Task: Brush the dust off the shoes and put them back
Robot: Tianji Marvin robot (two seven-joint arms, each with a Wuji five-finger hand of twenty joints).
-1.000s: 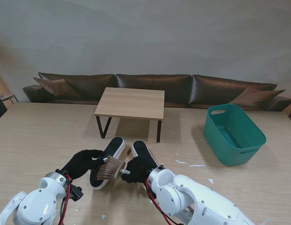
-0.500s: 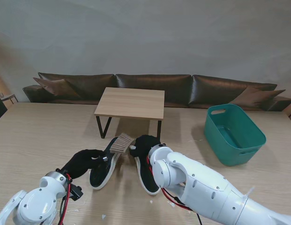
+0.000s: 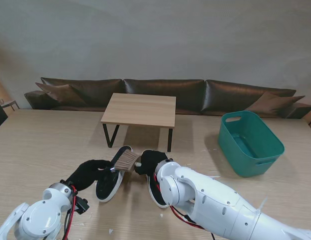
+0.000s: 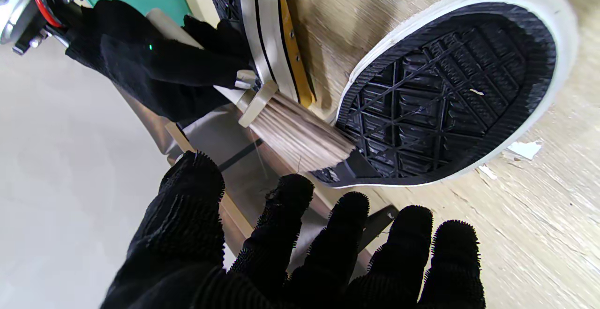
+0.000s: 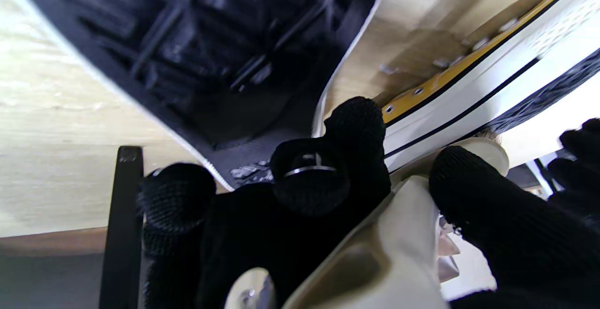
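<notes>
Two sneakers lie sole-up on the wooden worktop, near its near edge and toward the middle. The left sneaker (image 3: 111, 177) has a black tread and white rim; the right sneaker (image 3: 154, 187) lies just beside it, also sole-up, with yellow canvas showing in the wrist views and much of it hidden behind the right arm. The right robot hand (image 3: 150, 162) is clamped on the pale handle of a brush (image 3: 126, 161) — its tan bristles touch the far end of the left sneaker's sole. The left robot hand (image 3: 87, 172), gloved in black, hovers over the left sneaker's left side, fingers spread and gripping nothing. White scraps (image 3: 204, 175) dot the worktop. A small wooden stand (image 3: 140, 110) sits farther back, and a teal basket (image 3: 250, 143) sits toward the right edge.
</notes>
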